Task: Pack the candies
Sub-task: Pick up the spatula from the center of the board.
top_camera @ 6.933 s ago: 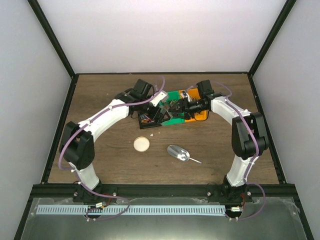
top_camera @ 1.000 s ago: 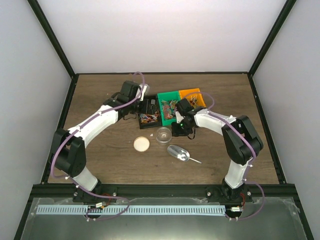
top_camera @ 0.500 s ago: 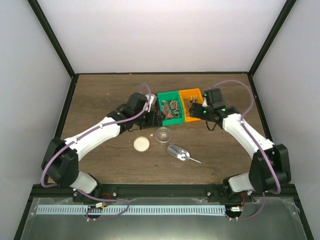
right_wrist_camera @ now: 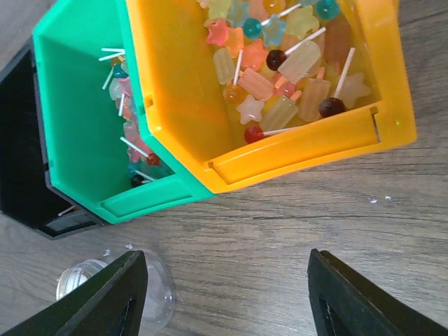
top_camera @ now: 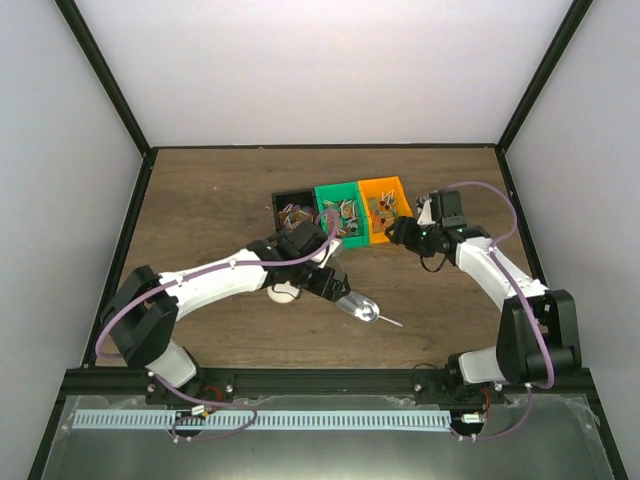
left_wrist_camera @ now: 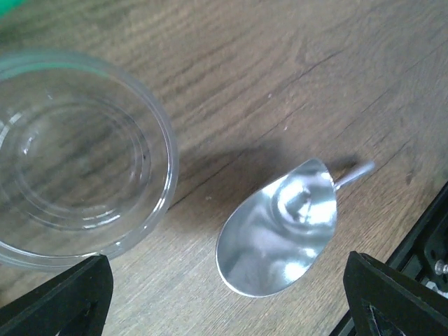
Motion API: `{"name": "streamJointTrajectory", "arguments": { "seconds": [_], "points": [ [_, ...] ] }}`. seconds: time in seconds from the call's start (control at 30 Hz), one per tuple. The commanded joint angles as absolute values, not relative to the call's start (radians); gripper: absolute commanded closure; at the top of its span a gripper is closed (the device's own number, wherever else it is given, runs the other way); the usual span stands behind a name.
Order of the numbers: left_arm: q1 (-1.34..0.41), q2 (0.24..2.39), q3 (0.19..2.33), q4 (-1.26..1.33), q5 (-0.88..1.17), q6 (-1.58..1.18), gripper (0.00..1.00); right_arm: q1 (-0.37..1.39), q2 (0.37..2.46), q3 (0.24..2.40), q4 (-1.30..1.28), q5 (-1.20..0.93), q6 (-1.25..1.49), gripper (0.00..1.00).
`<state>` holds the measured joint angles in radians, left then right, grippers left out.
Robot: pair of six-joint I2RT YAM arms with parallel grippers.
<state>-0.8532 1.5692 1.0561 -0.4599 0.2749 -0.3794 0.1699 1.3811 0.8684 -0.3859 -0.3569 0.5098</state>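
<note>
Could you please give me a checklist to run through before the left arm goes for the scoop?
1. Left gripper open and empty: ok, jaws wide apart, nothing between them.
2. Scoop free to grasp: ok, it lies empty on the table, apart from the clear cup.
3. Clear cup ready for filling: ok, mouth up and empty.
4. Right gripper out of the way: ok, open, holding nothing, in front of the orange bin.
5. Candies available: ok, the orange bin and the green bin both hold some.
6. Beige lid clear of the left arm: cannot tell, it is partly hidden under it.
</note>
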Motion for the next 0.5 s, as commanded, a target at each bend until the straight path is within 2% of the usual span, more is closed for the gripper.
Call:
{"name": "streamJointTrajectory", "arguments": {
  "seconds": [0.0,0.47],
  "points": [
    [-0.875,1.622,1.042,-0.487,0.289,-0.415,0.08,0.158,1.353,0.882,-0.356,-0.404,0.518,0.35],
    [-0.890,1.658,1.028,-0.497,0.316,-0.432,0.08,0.156,1.343,0.846,-0.346,-0.422,0.522,0.35]
  ]
}}
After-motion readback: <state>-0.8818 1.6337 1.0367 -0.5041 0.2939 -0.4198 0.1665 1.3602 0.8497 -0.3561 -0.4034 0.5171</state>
